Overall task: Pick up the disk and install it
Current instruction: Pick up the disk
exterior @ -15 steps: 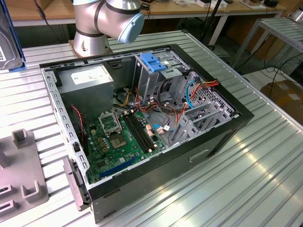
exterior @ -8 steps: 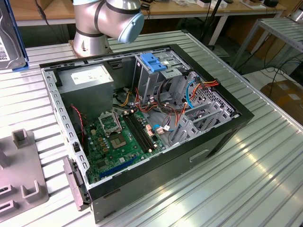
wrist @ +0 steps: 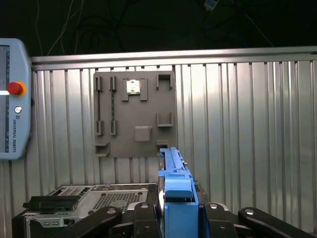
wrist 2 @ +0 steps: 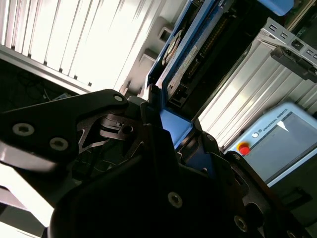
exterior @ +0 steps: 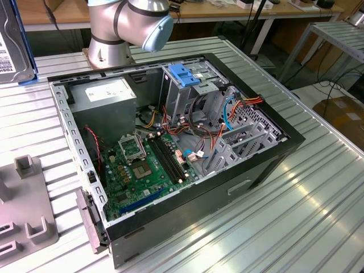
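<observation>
The disk is a flat drive in a bright blue carrier rail, seen edge-on in the first wrist view between my gripper's dark fingers. My gripper is shut on the disk. In the second wrist view the disk juts out beyond the gripper, with its blue frame and dark circuit side showing. At the top corner of the exterior view's left, the disk shows its silver face, white label and blue edge. It hangs apart from the open computer case.
Inside the case, a metal drive cage with a blue latch stands at the back, beside cables and a green motherboard. A grey fixture plate lies on the ribbed metal table. A teach pendant rests nearby.
</observation>
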`<action>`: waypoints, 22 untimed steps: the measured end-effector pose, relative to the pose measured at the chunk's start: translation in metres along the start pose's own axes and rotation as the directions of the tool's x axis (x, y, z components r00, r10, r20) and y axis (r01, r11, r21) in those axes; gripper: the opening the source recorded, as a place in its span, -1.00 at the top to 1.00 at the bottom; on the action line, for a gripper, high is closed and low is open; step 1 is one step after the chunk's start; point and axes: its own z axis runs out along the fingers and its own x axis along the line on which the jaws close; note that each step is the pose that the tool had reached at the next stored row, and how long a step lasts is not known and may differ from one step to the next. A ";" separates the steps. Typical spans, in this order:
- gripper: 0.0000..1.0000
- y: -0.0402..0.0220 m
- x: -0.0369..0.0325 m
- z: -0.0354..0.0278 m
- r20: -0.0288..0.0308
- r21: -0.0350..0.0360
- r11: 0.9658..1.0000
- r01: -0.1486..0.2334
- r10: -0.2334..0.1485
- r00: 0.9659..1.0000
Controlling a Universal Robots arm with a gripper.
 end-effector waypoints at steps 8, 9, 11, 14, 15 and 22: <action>0.26 -0.0149 -0.0006 0.0004 0.000 0.000 1.000 0.000 0.000 1.000; 0.26 -0.0165 -0.0007 0.0004 0.000 0.000 1.000 0.000 0.000 1.000; 0.26 -0.0204 -0.0008 0.0005 0.000 0.000 1.000 0.000 0.000 1.000; 0.26 -0.0283 -0.0011 0.0007 0.000 0.000 1.000 0.000 0.000 1.000; 0.26 -0.0300 -0.0012 0.0007 0.000 0.000 1.000 0.000 0.000 1.000; 0.26 -0.0417 -0.0016 0.0009 0.000 0.000 1.000 0.000 0.000 1.000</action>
